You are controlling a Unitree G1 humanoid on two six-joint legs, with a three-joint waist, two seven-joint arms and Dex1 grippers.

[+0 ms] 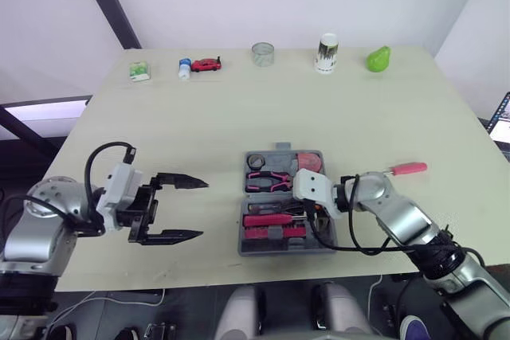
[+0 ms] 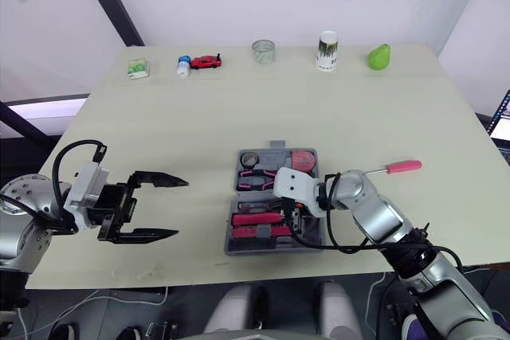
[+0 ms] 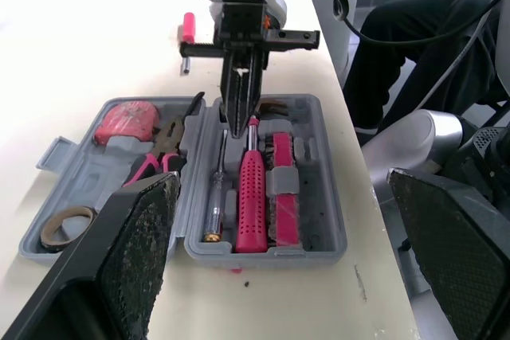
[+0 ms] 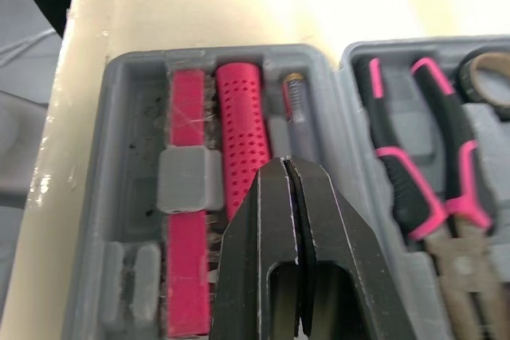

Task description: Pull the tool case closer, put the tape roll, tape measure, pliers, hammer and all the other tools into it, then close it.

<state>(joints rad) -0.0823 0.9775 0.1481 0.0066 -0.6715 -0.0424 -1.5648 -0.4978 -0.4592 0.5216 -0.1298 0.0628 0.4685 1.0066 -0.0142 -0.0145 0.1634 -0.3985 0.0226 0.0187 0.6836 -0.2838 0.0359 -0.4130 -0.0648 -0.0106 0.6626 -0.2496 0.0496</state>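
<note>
On the head camera you have the grey plastic tool case (image 1: 287, 246) lying open near the front edge of the pale table (image 1: 159, 117), between the two arms. Your left gripper (image 1: 204, 209) hangs to its left, clear of it, jaws spread wide and empty. A loose pink-handled screwdriver (image 1: 406, 168) lies on the table just right of the case. Along the far edge stand a red toy car (image 1: 206, 64) and a green pear (image 1: 378, 58).

On the left wrist camera you look across the case: a pink tape measure (image 3: 126, 121), pink-and-black pliers (image 3: 163, 145) and a brown tape roll (image 3: 65, 224) sit in one half, a pink dotted-handle hammer (image 3: 249, 197) and a thin clear-handled screwdriver (image 3: 215, 197) in the other.

On the right wrist camera your right gripper (image 4: 288, 166) points down into the case, its jaws pressed together with nothing between them, directly over the dotted handle, with the pliers in the neighbouring half.
</note>
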